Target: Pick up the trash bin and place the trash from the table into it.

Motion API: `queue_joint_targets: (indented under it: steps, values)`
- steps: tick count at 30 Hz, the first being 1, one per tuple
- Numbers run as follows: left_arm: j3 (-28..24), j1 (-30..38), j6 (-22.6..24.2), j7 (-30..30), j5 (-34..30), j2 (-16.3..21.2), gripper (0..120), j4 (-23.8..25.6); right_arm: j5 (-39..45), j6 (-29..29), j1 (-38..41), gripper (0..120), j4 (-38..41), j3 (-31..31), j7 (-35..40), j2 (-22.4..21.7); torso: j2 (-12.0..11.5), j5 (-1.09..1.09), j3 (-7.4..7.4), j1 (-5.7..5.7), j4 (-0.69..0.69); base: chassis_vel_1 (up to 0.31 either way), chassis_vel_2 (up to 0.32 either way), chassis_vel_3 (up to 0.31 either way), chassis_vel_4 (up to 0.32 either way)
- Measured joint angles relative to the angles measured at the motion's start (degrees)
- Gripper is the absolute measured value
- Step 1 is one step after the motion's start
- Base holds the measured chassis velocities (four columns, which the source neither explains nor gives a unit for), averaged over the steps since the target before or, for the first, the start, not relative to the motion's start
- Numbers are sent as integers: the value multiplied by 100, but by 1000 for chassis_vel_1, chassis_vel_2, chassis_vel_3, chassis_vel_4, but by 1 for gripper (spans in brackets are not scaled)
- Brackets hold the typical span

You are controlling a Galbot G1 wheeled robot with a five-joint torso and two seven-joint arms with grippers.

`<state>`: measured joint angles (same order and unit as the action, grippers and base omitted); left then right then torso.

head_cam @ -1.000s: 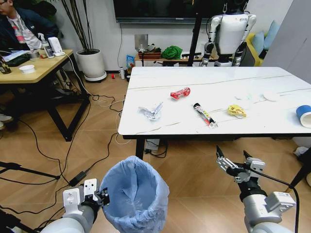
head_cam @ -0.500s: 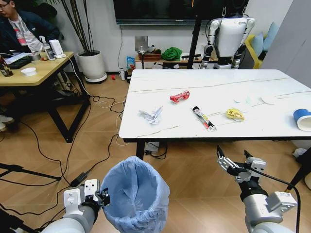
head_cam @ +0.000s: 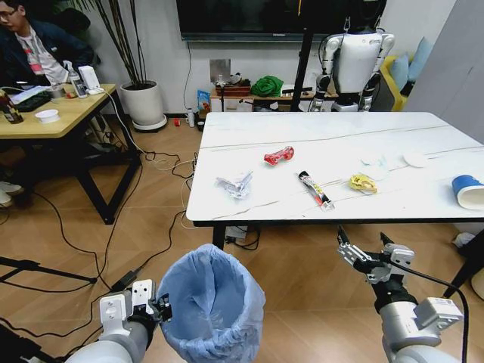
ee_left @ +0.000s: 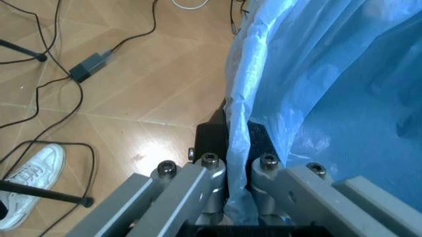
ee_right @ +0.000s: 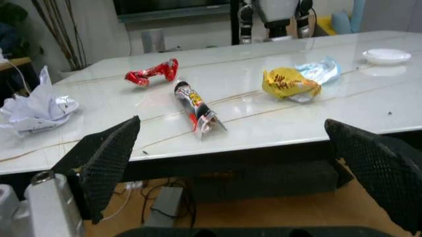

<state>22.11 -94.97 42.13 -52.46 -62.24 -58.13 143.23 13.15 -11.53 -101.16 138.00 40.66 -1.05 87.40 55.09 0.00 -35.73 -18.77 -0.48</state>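
The trash bin [head_cam: 210, 302], lined with wrinkly light blue plastic, hangs low in front of me. My left gripper [head_cam: 160, 306] is shut on its rim; in the left wrist view the fingers [ee_left: 211, 170] pinch the liner [ee_left: 329, 94]. My right gripper [head_cam: 363, 249] is open and empty, below the near edge of the table [head_cam: 318, 132]. On the table lie a red wrapper [head_cam: 279, 155], a clear-silver wrapper [head_cam: 235, 183], a stick pack [head_cam: 315, 189], a yellow wrapper [head_cam: 363, 182], a tissue [head_cam: 374, 159], a white lid [head_cam: 415, 159] and a blue-white cup [head_cam: 469, 191]. The right wrist view shows the stick pack [ee_right: 195, 107] nearest.
A yellow-wood desk [head_cam: 53, 110] with a seated person stands at the left. Cables [head_cam: 113, 227] trail over the wooden floor between desk and table. A potted plant [head_cam: 141, 98] and another robot [head_cam: 355, 53] stand at the back wall. Tripod legs [head_cam: 30, 265] lie at my left.
The whole head view has shifted a little, so the camera moved; the table sits slightly lower in the picture. Both grippers keep their pose and the bin stays held.
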Motion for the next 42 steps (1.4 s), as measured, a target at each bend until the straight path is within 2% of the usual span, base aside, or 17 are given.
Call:
queue_joint_targets:
  steps: [8, 14, 19, 23, 26, 31, 35, 39, 42]
  values:
    - [9, -25, 0, 1, 10, -36, 0, 0, 38, 8, 32, 100, -10, 1, -7, -54, 225, 0, -129, -96, 0, 0, 0, 0, 0]
    - [23, -28, 0, 64, 37, -53, 0, 1, 197, -61, 72, 100, -20, -8, 89, -148, 290, 0, -164, -129, 0, 0, 0, 0, 0]
    - [64, -87, 0, 257, 270, -40, 0, 0, 433, -172, 181, 100, -62, -2, 150, -359, 293, 0, -165, -130, 0, 0, 0, 0, 0]
    - [53, -149, 0, 328, 363, -59, 0, 0, 1215, -460, 359, 100, -14, -12, 384, -767, 280, 0, -157, -127, 0, 0, 0, 0, 0]
    - [46, -157, 0, 333, 365, -65, 0, -2, 1325, -503, 396, 100, -14, -14, 416, -850, 276, 0, -155, -125, 0, 0, 0, 0, 0]
    - [-63, -49, 0, 408, 342, 71, 0, -65, 2106, -854, 894, 100, -108, 29, 809, -1644, 255, 1, -143, -115, -1, 0, 0, 0, 0]
    - [-125, -44, 0, 450, 343, 126, 0, -81, 2352, -973, 1155, 100, -188, 52, 917, -1941, 250, 1, -141, -113, 0, 0, 0, 0, 0]
    - [-165, -96, -1, 552, 416, 115, 0, -106, 3056, -1230, 1829, 100, -514, -18, 1141, -2748, 242, 1, -136, -109, 1, 0, 0, 0, 0]
    - [-166, -105, 0, 551, 418, 91, 0, -116, 3186, -1247, 2086, 100, -744, -122, 1155, -2978, 238, 1, -134, -107, 0, 0, 0, 0, 0]
